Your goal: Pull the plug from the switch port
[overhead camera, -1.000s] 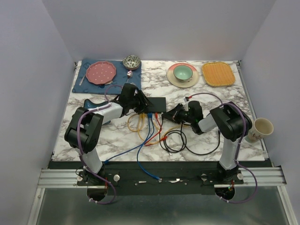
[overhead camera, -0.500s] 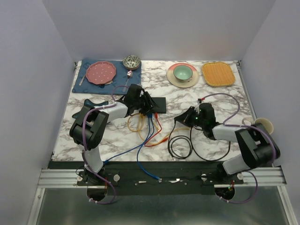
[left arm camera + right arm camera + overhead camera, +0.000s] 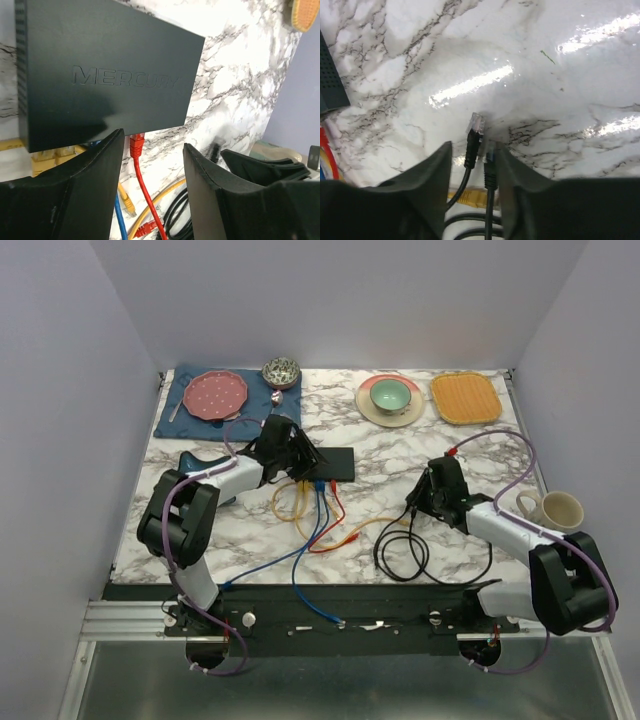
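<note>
Pale lilac walls (image 3: 330,300) box in a white, grey-veined marble table (image 3: 400,450). The flat matte-black rectangular switch (image 3: 335,462) lies just left of the frame's centre. Its socket edge faces the bottom of the frame, with red, blue and yellow cables trailing from it.

The left tool (image 3: 305,470) sits at the switch's lower left edge. In the left wrist view its two fingers stand well apart, either side of a red cable plug (image 3: 136,142). That plug is seated in the switch (image 3: 110,75), and neither finger touches it.

Right of centre and well apart from the switch, the right tool (image 3: 413,505) hangs low over the marble above a looped black cable (image 3: 400,555). In the right wrist view its jaws are partly open around two black cable ends. One end carries a clear plastic plug (image 3: 475,124) pointing out past the fingertips.

A pink plate on a blue mat (image 3: 215,395) occupies the upper left, and a woven orange mat (image 3: 465,398) the upper right.
</note>
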You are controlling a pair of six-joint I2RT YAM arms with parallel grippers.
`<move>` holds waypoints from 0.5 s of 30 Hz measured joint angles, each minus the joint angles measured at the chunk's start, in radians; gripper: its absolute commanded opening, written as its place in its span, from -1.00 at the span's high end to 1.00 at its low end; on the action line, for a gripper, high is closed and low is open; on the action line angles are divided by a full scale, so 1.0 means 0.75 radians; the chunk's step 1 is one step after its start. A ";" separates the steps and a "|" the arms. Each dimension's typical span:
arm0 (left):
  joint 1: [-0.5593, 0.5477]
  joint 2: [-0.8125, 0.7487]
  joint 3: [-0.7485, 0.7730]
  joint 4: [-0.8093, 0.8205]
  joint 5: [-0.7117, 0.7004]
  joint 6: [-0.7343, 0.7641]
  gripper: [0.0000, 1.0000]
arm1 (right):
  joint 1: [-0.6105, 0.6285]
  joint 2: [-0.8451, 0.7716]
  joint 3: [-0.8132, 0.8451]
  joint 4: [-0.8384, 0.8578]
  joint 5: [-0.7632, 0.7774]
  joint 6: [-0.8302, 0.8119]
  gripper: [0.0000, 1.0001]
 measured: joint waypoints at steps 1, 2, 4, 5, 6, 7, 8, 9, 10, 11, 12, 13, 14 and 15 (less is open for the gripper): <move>0.005 -0.012 -0.002 -0.004 -0.005 0.002 -0.20 | -0.001 -0.003 0.003 -0.025 0.014 -0.007 -0.11; 0.011 -0.028 -0.006 -0.009 -0.013 0.004 -0.20 | -0.001 -0.010 0.005 -0.042 0.022 -0.015 -0.18; 0.021 -0.057 -0.017 -0.014 -0.027 0.008 -0.20 | -0.001 -0.045 0.007 -0.052 0.019 -0.028 -0.22; 0.025 -0.072 -0.022 -0.020 -0.032 0.011 -0.20 | 0.000 -0.075 0.007 -0.046 0.003 -0.035 -0.25; 0.030 -0.086 -0.030 -0.022 -0.039 0.012 -0.20 | 0.000 -0.113 0.007 -0.023 -0.021 -0.040 -0.25; 0.034 -0.097 -0.037 -0.022 -0.043 0.013 -0.20 | 0.001 -0.151 0.007 0.019 -0.069 -0.041 -0.25; 0.036 -0.102 -0.041 -0.021 -0.046 0.013 -0.20 | 0.003 -0.176 0.007 0.078 -0.116 -0.039 -0.25; 0.036 -0.106 -0.046 -0.019 -0.046 0.013 -0.20 | 0.003 -0.184 0.010 0.147 -0.180 -0.038 -0.25; 0.036 -0.107 -0.049 -0.018 -0.046 0.012 -0.20 | 0.005 -0.173 0.020 0.212 -0.246 -0.034 -0.25; 0.036 -0.107 -0.050 -0.019 -0.046 0.012 -0.20 | 0.006 -0.117 0.044 0.288 -0.337 -0.016 -0.24; 0.036 -0.107 -0.050 -0.019 -0.046 0.013 -0.20 | 0.007 -0.071 0.070 0.338 -0.396 -0.005 -0.23; 0.038 -0.107 -0.050 -0.019 -0.046 0.015 -0.20 | 0.010 0.004 0.109 0.395 -0.471 0.012 -0.23; 0.041 -0.107 -0.048 -0.020 -0.046 0.021 -0.20 | 0.014 0.102 0.149 0.465 -0.555 0.042 -0.23; 0.044 -0.107 -0.044 -0.030 -0.047 0.026 -0.20 | 0.017 0.185 0.171 0.524 -0.615 0.067 -0.23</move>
